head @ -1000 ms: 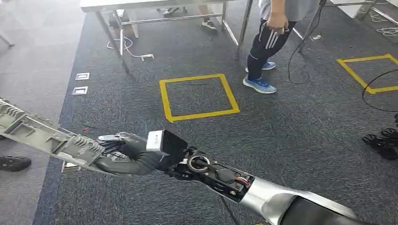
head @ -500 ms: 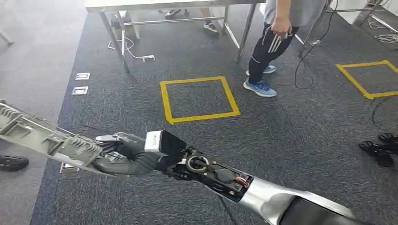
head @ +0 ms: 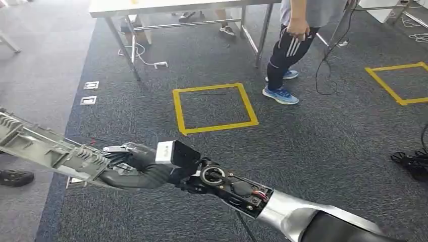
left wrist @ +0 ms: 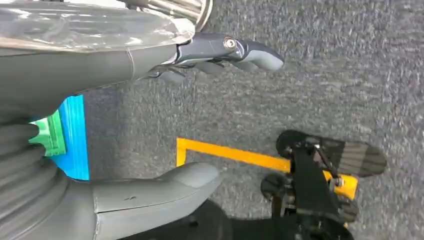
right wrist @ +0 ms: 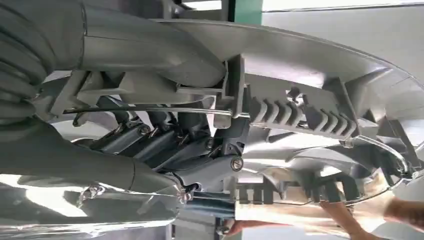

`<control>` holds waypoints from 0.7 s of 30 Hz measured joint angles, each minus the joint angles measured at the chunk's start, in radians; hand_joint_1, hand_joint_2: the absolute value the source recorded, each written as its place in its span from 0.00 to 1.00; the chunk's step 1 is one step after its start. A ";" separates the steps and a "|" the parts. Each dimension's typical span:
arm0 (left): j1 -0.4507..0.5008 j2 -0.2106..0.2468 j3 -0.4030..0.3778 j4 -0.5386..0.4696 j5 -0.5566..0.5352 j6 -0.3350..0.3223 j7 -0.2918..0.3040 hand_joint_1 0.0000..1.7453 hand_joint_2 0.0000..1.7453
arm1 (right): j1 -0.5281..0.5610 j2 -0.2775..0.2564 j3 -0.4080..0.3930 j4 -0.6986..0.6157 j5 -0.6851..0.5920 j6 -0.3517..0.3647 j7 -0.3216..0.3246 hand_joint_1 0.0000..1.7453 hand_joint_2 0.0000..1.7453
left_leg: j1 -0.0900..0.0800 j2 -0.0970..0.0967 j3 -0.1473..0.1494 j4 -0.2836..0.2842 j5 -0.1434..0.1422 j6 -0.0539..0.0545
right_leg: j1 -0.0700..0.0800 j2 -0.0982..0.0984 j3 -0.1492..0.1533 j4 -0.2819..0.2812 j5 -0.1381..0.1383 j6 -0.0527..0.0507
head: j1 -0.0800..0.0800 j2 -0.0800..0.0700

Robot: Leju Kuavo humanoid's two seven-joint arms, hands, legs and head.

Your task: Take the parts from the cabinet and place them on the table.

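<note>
Right hand (head: 139, 169) grips the long grey ribbed plastic part (head: 45, 146) at its near end, carried out left over the dark carpet floor (head: 313, 141). Left hand (left wrist: 215, 55) hangs empty, fingers loosely apart. Metal-legged surface (head: 176, 6) is far ahead, a person (head: 295, 30) beside it. Keep the part level and the grip firm; give the person room while approaching.

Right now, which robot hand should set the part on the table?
Right. The right robot hand already grips the grey part; the left robot hand hangs over the carpet, holding nothing.
</note>
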 joint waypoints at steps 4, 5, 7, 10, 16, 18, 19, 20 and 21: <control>0.001 0.001 0.000 0.000 0.001 0.000 0.000 0.00 1.00 | 0.001 0.000 0.001 0.000 0.001 0.001 0.000 1.00 1.00 | 0.003 0.001 -0.117 0.242 -0.081 -0.012 | 0.001 -0.002 0.001 0.001 -0.002 -0.002 | -0.001 0.000; 0.001 0.001 0.000 0.000 0.003 0.000 -0.001 0.00 1.00 | 0.002 0.000 0.001 0.000 0.002 0.003 0.000 1.00 1.00 | 0.003 0.001 -0.098 0.201 -0.051 -0.011 | 0.001 0.000 0.003 0.001 -0.003 -0.002 | -0.001 0.000; 0.001 0.003 0.000 0.000 0.003 0.000 -0.010 0.00 1.00 | 0.002 0.000 0.001 0.000 0.002 0.003 -0.001 1.00 1.00 | 0.004 0.003 -0.003 0.008 0.044 -0.007 | 0.001 0.002 0.008 0.002 -0.008 0.002 | -0.001 0.000; -0.001 0.002 0.000 0.000 0.015 -0.006 -0.036 0.00 1.00 | 0.001 0.000 0.000 0.000 0.006 0.001 -0.003 1.00 1.00 | -0.003 0.005 0.042 -0.089 0.058 0.010 | 0.011 0.002 0.004 0.006 -0.016 0.015 | 0.002 0.000; -0.001 -0.003 0.001 0.000 0.074 -0.041 -0.173 0.00 1.00 | 0.003 0.000 0.000 -0.006 0.009 -0.006 0.003 1.00 1.00 | 0.002 0.005 0.047 -0.091 0.052 0.041 | 0.008 0.001 -0.065 0.170 -0.116 0.040 | 0.004 0.000; -0.001 -0.003 0.001 0.000 0.066 -0.024 -0.195 0.00 1.00 | 0.007 0.000 0.000 -0.007 0.009 -0.009 0.004 1.00 1.00 | -0.001 0.005 0.048 -0.090 0.050 0.045 | 0.008 0.001 -0.152 0.343 -0.178 0.042 | 0.004 0.000; -0.001 -0.003 0.001 0.000 0.072 -0.023 -0.196 0.00 1.00 | 0.010 0.000 0.000 -0.008 0.009 -0.009 0.006 1.00 1.00 | -0.002 0.004 0.049 -0.088 0.048 0.046 | 0.008 0.001 -0.168 0.364 -0.171 0.041 | 0.004 0.000; 0.000 -0.003 0.001 0.000 0.081 -0.026 -0.198 0.00 1.00 | 0.011 0.000 0.000 -0.008 0.008 -0.009 0.007 1.00 1.00 | -0.002 0.003 0.050 -0.087 0.047 0.046 | 0.008 0.001 -0.158 0.332 -0.141 0.038 | 0.004 0.000; 0.000 -0.003 0.001 0.000 0.090 -0.034 -0.201 0.00 1.00 | 0.011 0.000 0.001 -0.008 0.006 -0.009 0.008 1.00 1.00 | -0.003 0.000 0.052 -0.086 0.045 0.045 | 0.009 0.001 -0.127 0.262 -0.096 0.034 | 0.004 0.000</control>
